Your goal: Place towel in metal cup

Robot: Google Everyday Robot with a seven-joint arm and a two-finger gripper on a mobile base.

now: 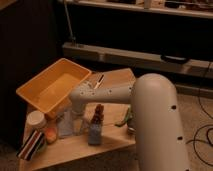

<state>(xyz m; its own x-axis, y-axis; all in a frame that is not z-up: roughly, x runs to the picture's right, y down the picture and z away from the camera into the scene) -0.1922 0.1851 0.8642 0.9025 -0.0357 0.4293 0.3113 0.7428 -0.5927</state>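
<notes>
The towel (66, 124) is a pale blue cloth lying on the left part of the small wooden table (117, 77). My gripper (76, 120) hangs down from the white arm (105, 94) right at the towel's right edge, low over the table. The metal cup (130, 128) shows only as a dark sliver at the table's right side, mostly hidden behind my big white arm link (157, 125). A green object (125, 119) lies next to it.
A yellow bin (52, 90) sits at the table's back left. A white jar (36, 120), an orange fruit (51, 134) and a striped packet (31, 145) stand at the front left. A blue packet with a brown top (96, 128) stands just right of the gripper.
</notes>
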